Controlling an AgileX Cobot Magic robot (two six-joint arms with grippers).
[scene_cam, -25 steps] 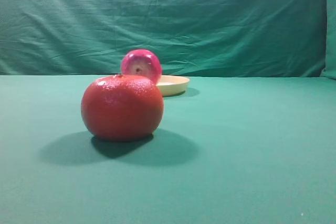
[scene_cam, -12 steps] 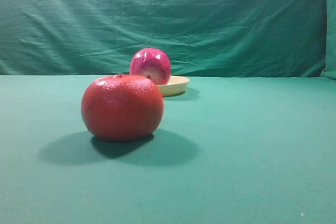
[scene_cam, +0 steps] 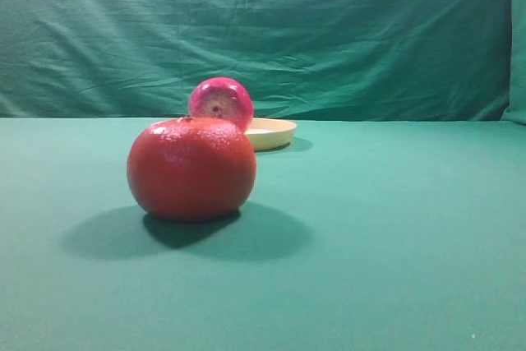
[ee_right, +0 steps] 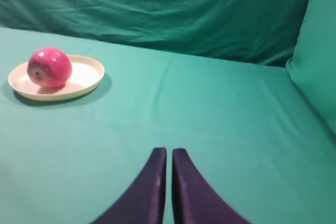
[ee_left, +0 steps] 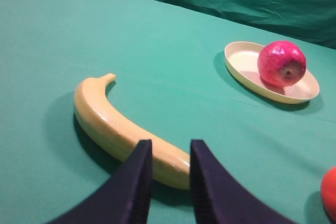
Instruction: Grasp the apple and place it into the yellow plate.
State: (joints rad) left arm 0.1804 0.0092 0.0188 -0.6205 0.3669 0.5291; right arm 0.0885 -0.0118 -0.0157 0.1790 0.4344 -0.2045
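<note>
Left to right across the green cloth bench: a banana lies nearest the left arm, long axis running from the near middle out toward the left edge, stem tip curled up at its far end; the left gripper hangs just above its near end, dark fingers a narrow gap apart, holding nothing. Toward the front of the bench sits the orange-red tangerine-like fruit, alone, well short of the plate. Behind it, near the back edge by the draped backdrop, the apple rests inside the yellow plate, on the half of the plate nearer the left side in the right wrist view, touching the plate floor; judged from this, placement looks done. The apple is near round, so no real long axis; its stem dimple faces sideways toward the front rather than up, so it lies tipped on its flank. Handling, as a judgement: glossy faceted skin reads as hard and slick, likely light and rigid, prone to rolling on the shallow plate; a hold across the widest girth, fingers on opposite flanks clear of the dimple, would suit best. Right gripper sits low over bare cloth toward the right edge, fingers nearly touching, empty, well apart from the plate
</note>
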